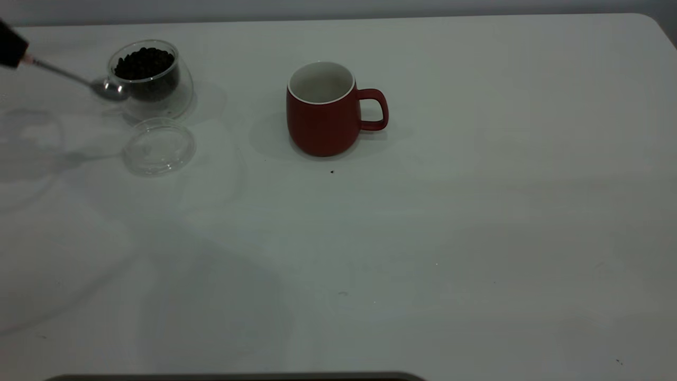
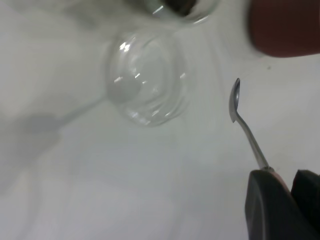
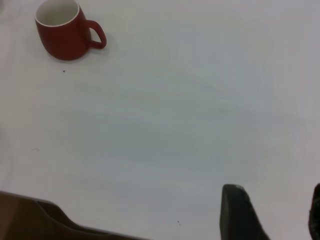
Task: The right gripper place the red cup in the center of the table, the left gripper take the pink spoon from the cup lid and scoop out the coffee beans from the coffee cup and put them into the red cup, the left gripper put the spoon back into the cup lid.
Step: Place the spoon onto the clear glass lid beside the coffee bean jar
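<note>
Clamped on the pink spoon (image 1: 79, 79) by its handle at the desk's (image 1: 423, 238) far-left edge, left gripper (image 1: 11, 47), bowl pointing toward the adjacent coffee cup (image 1: 151, 79); right gripper (image 3: 270, 220) parked, released.

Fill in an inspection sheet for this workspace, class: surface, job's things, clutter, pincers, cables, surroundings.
Surface: white table, a few dark specks.
Job's things: red cup upright mid-table, no beans seen inside; glass cup holding beans; lid flat in front of it, bare; spoon, bowl beside the glass cup.
Clutter: nothing seen.
Pincers: left pincer shut on the spoon's handle at the far left; right pincer open, empty, away from the red cup.
Cables: nothing seen.
Surroundings: grey wall behind the table.
</note>
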Available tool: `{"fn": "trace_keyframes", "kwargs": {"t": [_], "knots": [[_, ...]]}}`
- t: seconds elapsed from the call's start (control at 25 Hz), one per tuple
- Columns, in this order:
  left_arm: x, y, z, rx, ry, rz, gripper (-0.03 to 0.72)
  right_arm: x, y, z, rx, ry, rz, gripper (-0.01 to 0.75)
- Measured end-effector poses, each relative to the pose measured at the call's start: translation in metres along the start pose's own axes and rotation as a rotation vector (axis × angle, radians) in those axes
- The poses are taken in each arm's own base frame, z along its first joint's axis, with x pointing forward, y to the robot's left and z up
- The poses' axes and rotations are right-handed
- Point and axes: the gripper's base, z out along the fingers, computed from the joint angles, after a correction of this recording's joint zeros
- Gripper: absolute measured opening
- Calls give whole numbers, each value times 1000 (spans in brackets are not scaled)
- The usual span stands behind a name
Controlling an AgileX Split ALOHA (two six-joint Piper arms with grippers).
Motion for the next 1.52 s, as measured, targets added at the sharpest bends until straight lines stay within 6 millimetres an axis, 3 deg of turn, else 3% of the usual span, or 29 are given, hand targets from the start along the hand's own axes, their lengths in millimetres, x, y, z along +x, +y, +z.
{"fn": "trace_keyframes", "kwargs": {"t": [0.2,0.36,0.76,1.24,1.52], "knots": [[11,28,25,38,47,-115,112,0,0,0,0,0,0,371],[13,39,39,86,31,-177,112,0,0,0,0,0,0,371],[11,40,38,156,-55,-228,112,0,0,0,0,0,0,371],[44,37,67,323,-156,-254,112,0,0,0,0,0,0,371],[61,49,60,338,-225,-288,112,0,0,0,0,0,0,371]]}}
